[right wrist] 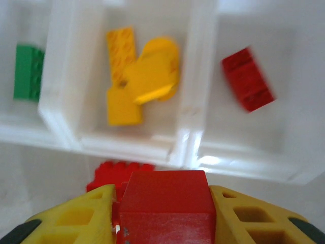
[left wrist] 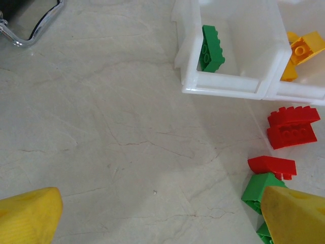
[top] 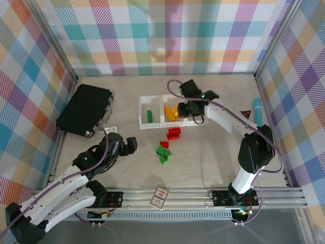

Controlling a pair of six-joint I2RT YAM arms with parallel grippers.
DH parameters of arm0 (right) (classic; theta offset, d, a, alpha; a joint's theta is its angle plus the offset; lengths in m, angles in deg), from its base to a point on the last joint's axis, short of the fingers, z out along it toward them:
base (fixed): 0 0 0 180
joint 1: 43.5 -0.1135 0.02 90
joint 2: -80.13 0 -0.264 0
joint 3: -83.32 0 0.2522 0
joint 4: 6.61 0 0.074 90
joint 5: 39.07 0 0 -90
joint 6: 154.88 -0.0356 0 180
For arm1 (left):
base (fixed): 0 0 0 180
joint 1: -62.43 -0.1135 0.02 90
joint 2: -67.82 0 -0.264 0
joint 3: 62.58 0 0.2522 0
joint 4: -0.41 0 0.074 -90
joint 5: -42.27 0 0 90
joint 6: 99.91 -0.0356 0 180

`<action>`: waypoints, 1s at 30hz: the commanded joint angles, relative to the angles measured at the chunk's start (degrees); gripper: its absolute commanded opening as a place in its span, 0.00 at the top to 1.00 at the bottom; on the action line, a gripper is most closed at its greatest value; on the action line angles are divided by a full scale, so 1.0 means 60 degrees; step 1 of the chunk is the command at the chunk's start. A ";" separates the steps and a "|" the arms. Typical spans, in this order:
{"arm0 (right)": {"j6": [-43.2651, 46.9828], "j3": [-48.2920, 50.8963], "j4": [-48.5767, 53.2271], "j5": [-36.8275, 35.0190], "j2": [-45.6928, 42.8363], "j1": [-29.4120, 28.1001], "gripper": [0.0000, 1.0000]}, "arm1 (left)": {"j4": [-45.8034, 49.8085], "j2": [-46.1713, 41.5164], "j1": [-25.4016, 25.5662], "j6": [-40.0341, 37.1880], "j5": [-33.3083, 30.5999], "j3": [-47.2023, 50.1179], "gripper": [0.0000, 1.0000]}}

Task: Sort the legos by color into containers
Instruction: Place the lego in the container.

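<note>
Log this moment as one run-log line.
right claw: shut on red plastic lego brick, near white square plastic trays | left claw: open, above table | unsorted: loose red legos, loose green legos

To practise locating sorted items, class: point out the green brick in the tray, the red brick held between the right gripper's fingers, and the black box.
green brick point(left wrist: 210, 48), left wrist view, middle of its face.
red brick point(right wrist: 165, 203), right wrist view, smooth face.
black box point(top: 84, 109), top external view, lid centre.
</note>
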 commanded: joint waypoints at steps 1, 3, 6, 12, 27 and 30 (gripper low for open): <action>0.0765 -0.0817 0.0132 0.0457 0.0551 0.0744 0.62 | 0.0062 -0.0119 -0.0088 0.0133 0.0101 -0.0378 0.00; 0.0975 -0.1330 0.0201 0.0859 0.1078 0.1176 0.62 | 0.0148 -0.0104 -0.0089 0.0263 0.0138 -0.0403 0.00; 0.1208 -0.1797 0.0240 0.1056 0.1733 0.1512 0.61 | 0.0164 -0.0076 -0.0088 0.0504 0.0311 -0.0388 0.00; 0.1412 -0.2335 0.0185 0.1493 0.2744 0.1988 0.61 | 0.0085 0.0203 -0.0088 0.1060 0.0641 -0.0156 0.00; 0.1719 -0.2603 0.0484 0.2102 0.3059 0.2161 0.31 | -0.0325 0.1584 0.0573 0.1776 0.1066 -0.0104 0.03; 0.1721 -0.2473 0.0593 0.2160 0.2687 0.2168 0.30 | -0.0350 0.1904 0.0983 0.1985 0.0878 -0.0102 0.03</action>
